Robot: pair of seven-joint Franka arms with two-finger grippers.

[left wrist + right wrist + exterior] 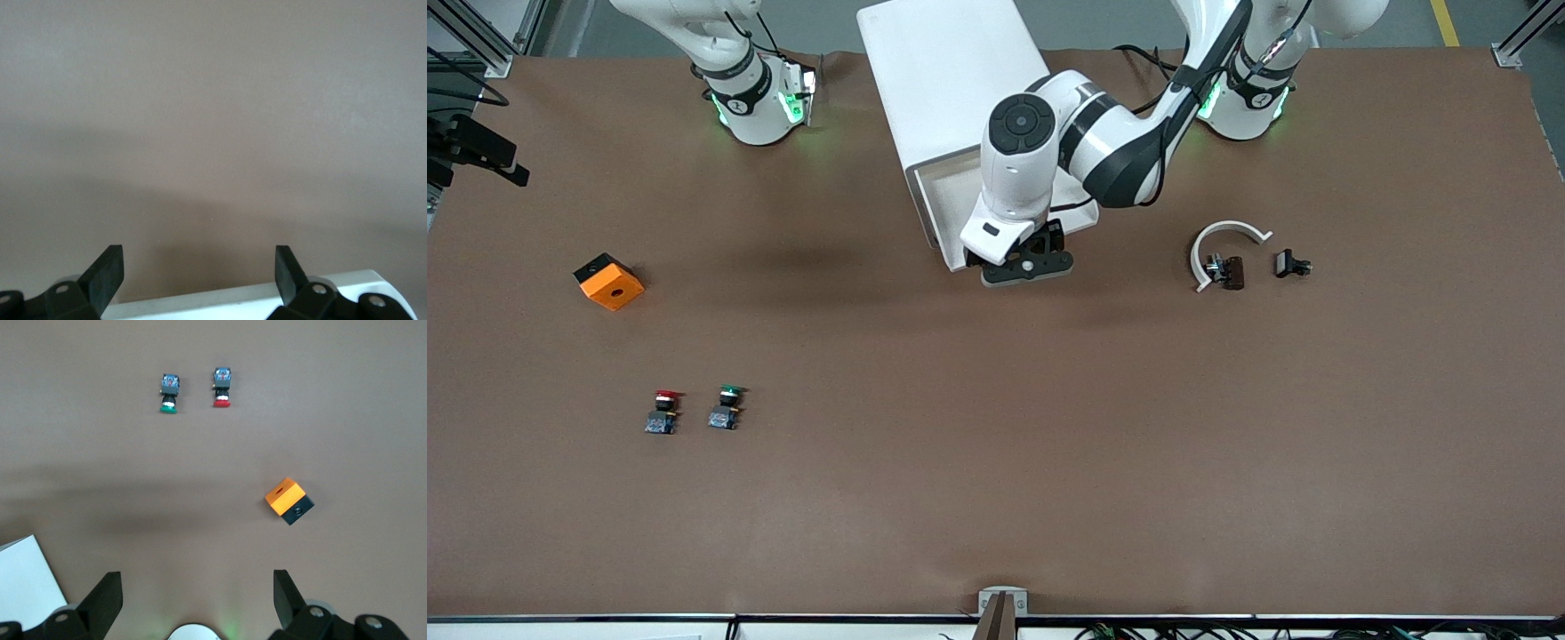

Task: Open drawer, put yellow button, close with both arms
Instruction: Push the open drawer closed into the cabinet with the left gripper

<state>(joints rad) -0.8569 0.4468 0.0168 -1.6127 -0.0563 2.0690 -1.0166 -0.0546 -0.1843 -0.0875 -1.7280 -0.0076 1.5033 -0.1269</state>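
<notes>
White drawer (951, 191) sits pulled open under the left gripper (1024, 269), whose fingers are open and empty, while the right gripper (193, 600) waits open.

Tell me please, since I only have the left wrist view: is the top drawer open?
Observer: Yes, the drawer stands pulled out of the cabinet; the left gripper hangs open over its front edge.
Operator: Can you see the yellow button?
Observer: No. Only a red button and a green button show, side by side toward the right arm's end of the table.
Operator: And the right gripper?
Observer: The right gripper waits open and empty, high over that end, above an orange box.
</notes>
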